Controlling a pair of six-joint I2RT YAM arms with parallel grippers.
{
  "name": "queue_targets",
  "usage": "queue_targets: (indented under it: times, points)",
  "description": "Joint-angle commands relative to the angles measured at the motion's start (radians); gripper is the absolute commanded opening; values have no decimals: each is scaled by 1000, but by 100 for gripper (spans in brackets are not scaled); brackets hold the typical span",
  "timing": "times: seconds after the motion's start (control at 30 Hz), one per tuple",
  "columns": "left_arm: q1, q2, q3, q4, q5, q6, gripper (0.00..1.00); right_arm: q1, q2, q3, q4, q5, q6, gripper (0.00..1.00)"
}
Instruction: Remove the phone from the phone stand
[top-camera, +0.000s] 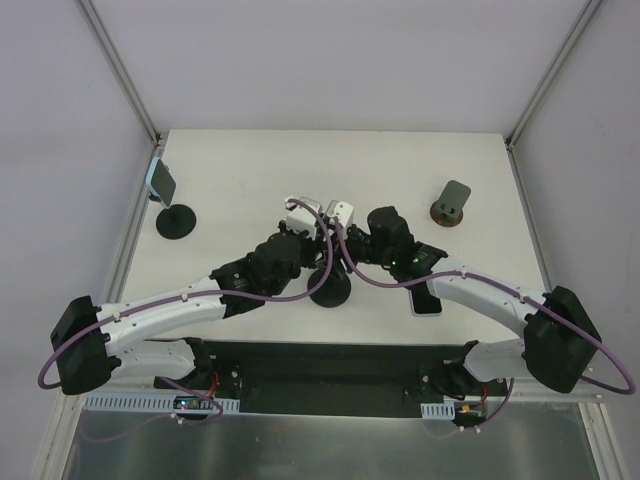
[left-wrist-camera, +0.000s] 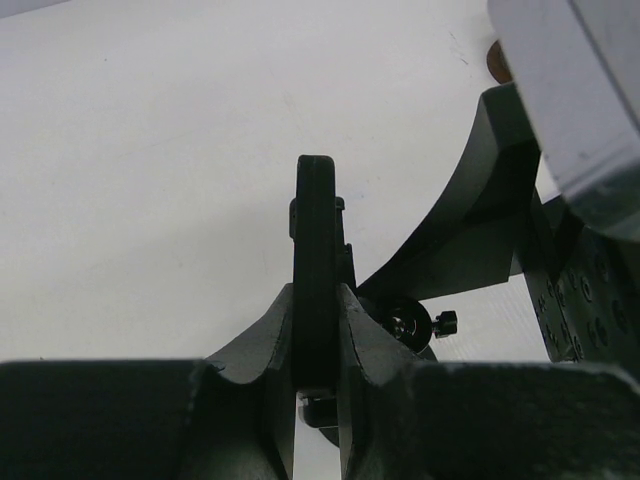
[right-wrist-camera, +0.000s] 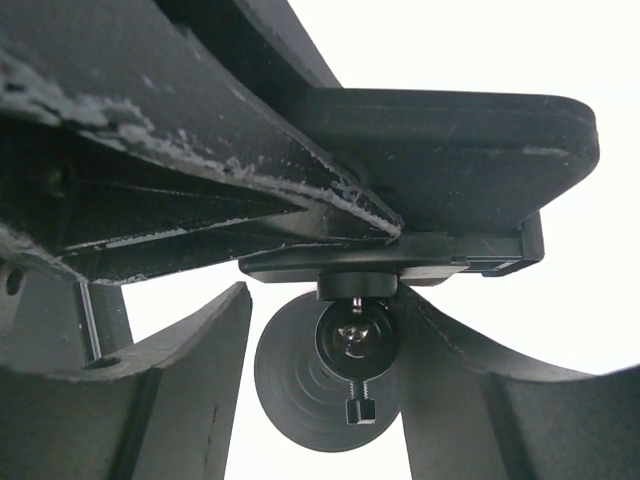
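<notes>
The phone is being squeezed tight by the left gripper while it is being held in the phone stand, in the middle of the table. The right gripper is being held apart around the stand's neck (not pinching it). If the phone is pulled now, the loose stand could be dragged up too and tipped over.

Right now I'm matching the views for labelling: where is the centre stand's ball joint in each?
Top: not visible.
Left wrist: ball joint, low, right of the phone.
Right wrist: low centre, in front of the round base.
Shared landmark: its thumbscrew, in both wrist views.
</notes>
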Motion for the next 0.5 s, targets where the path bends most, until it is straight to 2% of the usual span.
queue_targets:
  times: [0.0, 0.47]
  points:
    - [-2, 46, 0, 222, 30, -53, 0, 99, -32, -6, 52, -228, 59, 1]
    - [-2, -113, -63, 45, 137, -79, 0, -61, -148, -72, 30, -46, 85, 1]
